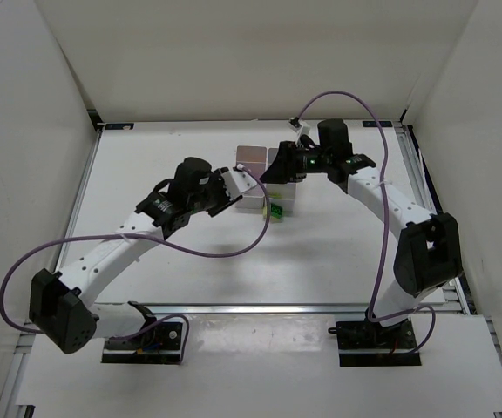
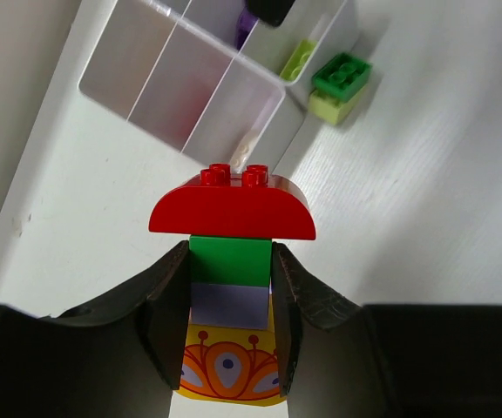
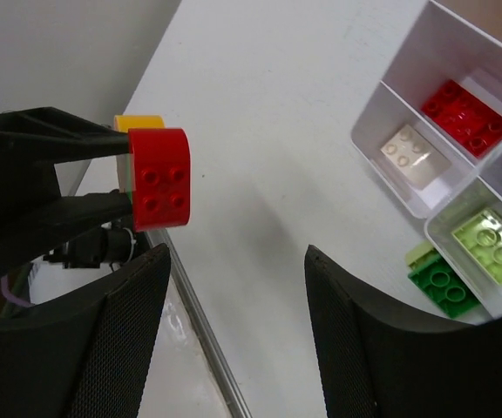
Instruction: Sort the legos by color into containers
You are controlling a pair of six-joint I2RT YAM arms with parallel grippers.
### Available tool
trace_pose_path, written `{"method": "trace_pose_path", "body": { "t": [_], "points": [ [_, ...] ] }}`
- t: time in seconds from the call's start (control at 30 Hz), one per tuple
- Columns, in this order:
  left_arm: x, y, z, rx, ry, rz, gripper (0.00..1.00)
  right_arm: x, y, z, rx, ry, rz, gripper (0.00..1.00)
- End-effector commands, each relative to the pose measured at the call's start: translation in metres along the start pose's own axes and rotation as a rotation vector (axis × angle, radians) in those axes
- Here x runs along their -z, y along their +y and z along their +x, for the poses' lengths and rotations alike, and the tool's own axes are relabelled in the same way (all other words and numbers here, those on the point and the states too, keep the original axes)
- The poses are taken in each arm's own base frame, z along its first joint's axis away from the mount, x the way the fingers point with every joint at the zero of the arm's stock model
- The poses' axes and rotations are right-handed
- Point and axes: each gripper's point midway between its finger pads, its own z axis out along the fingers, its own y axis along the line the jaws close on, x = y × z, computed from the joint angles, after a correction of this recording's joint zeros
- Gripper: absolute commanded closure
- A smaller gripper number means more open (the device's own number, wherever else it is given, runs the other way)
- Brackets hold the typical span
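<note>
My left gripper [image 2: 230, 252] is shut on a stack of legos held above the table: a red curved brick [image 2: 231, 212] at the far end, then a green one [image 2: 229, 259], a pale purple one [image 2: 228, 305] and a yellow patterned one [image 2: 229, 370]. The jaws press on the green and purple bricks from both sides. The white containers [image 2: 260, 122] lie just beyond the stack. My right gripper [image 3: 235, 257] is open with nothing between its fingers, and it faces the red brick [image 3: 159, 178]. In the top view both grippers, left [image 1: 238, 187] and right [image 1: 281, 165], hang over the containers [image 1: 252, 158].
A green brick [image 2: 342, 77] sits on a lime one [image 2: 331, 106] on the table against the containers' outer wall, also visible as the green brick [image 1: 277, 211] from above. Inside the cells lie a red brick [image 3: 460, 113], a white brick [image 3: 415, 155] and a lime brick [image 3: 491, 244].
</note>
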Motion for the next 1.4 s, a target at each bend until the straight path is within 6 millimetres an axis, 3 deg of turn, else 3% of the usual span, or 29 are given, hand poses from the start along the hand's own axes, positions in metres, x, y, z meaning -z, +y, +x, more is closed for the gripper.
{"method": "trace_pose_path", "body": {
  "t": [0.0, 0.27, 0.6, 0.9, 1.37],
  "points": [
    [0.014, -0.014, -0.024, 0.015, -0.133, 0.102, 0.90, 0.003, 0.023, -0.017, 0.087, -0.031, -0.121, 0.33],
    [0.017, -0.020, -0.032, 0.020, -0.185, 0.159, 0.90, 0.003, 0.043, -0.023, 0.136, -0.029, -0.188, 0.33],
    [0.001, -0.003, -0.030, -0.053, -0.159, 0.080, 0.90, -0.005, 0.076, -0.007, 0.157, 0.047, -0.305, 0.30],
    [-0.010, 0.012, -0.029, -0.074, -0.147, 0.013, 0.90, -0.010, 0.071, -0.005, 0.124, 0.071, -0.302, 0.32],
    [-0.002, 0.012, -0.038, -0.090, -0.178, 0.003, 0.90, -0.024, 0.059, -0.014, 0.078, 0.060, -0.287, 0.29]
  ]
}}
